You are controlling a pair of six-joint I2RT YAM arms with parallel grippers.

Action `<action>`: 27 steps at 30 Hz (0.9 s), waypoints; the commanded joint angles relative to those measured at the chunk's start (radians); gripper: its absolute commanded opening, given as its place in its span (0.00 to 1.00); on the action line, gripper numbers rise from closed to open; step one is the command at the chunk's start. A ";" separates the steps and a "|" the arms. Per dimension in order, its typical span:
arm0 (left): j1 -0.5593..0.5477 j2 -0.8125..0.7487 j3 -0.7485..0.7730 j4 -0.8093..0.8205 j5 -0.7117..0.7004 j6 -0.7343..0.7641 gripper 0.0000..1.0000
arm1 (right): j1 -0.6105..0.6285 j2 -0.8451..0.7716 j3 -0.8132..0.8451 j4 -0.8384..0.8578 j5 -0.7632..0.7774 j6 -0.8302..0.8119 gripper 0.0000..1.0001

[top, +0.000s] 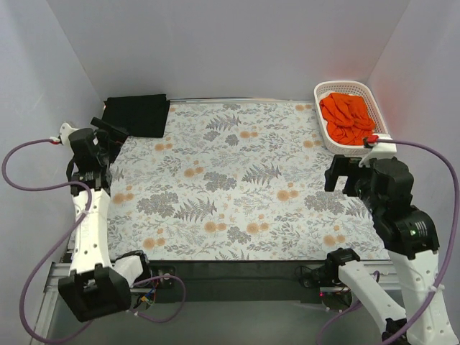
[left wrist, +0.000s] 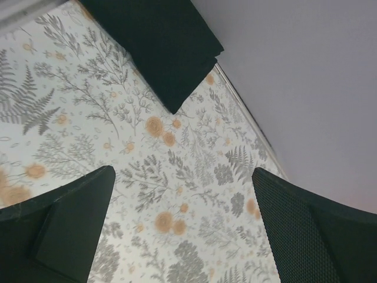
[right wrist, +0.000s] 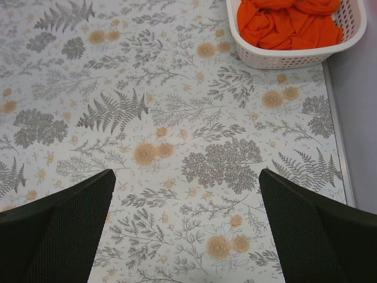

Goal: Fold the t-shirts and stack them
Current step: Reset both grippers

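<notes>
Black t-shirt (top: 135, 115), folded to a flat rectangle, lies just ahead of the left end effector (left wrist: 182, 174), whose fingers are spread wide and hold nothing above the table (top: 237, 187). Probably the base of the stack, parked in the corner to leave the middle for folding. Orange t-shirts (right wrist: 288, 23) sit crumpled in the white basket (right wrist: 283, 58), ahead and right of the right end effector (right wrist: 185, 174), likewise spread and empty. Judgement: next pickup comes from the basket.
</notes>
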 commanded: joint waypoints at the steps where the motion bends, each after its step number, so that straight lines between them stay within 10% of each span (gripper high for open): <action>1: -0.032 -0.087 0.084 -0.244 -0.074 0.205 0.96 | 0.031 -0.088 0.028 -0.046 0.114 0.047 0.98; 9: -0.213 -0.330 0.228 -0.488 -0.215 0.326 0.96 | 0.088 -0.178 0.057 -0.037 0.174 0.005 0.98; 27: -0.221 -0.856 0.066 -0.405 -0.314 0.414 0.98 | 0.130 -0.325 -0.088 0.017 0.264 -0.012 0.98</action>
